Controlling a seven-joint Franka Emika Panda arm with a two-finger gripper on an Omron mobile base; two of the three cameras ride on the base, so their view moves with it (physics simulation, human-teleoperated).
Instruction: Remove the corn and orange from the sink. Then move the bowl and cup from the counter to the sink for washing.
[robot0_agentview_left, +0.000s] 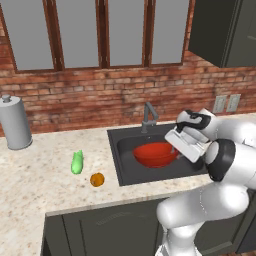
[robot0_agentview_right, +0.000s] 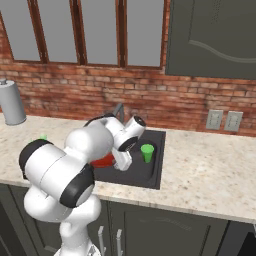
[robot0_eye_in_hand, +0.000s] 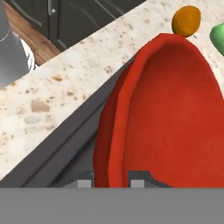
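The red bowl (robot0_agentview_left: 155, 154) is held up over the dark sink (robot0_agentview_left: 125, 172), under the faucet (robot0_agentview_left: 149, 116). My gripper (robot0_eye_in_hand: 111, 181) is shut on its near rim, one fingertip (robot0_eye_in_hand: 85, 182) on each side of the red wall (robot0_eye_in_hand: 170, 113). From the left the gripper (robot0_agentview_left: 176, 144) sits at the bowl's right edge. A sliver of the bowl (robot0_agentview_right: 105, 161) shows behind my arm. The green cup (robot0_agentview_right: 147, 152) stands upright in the right part of the sink (robot0_agentview_right: 152, 175). The corn (robot0_agentview_left: 76, 162) and orange (robot0_agentview_left: 97, 179) lie on the counter left of the sink.
A grey cylindrical canister (robot0_agentview_left: 15, 122) stands at the back left of the speckled counter (robot0_agentview_left: 40, 190). A brick wall with windows runs behind, and wall outlets (robot0_agentview_right: 224, 120) sit to the right. Dark cabinets hang above the right side.
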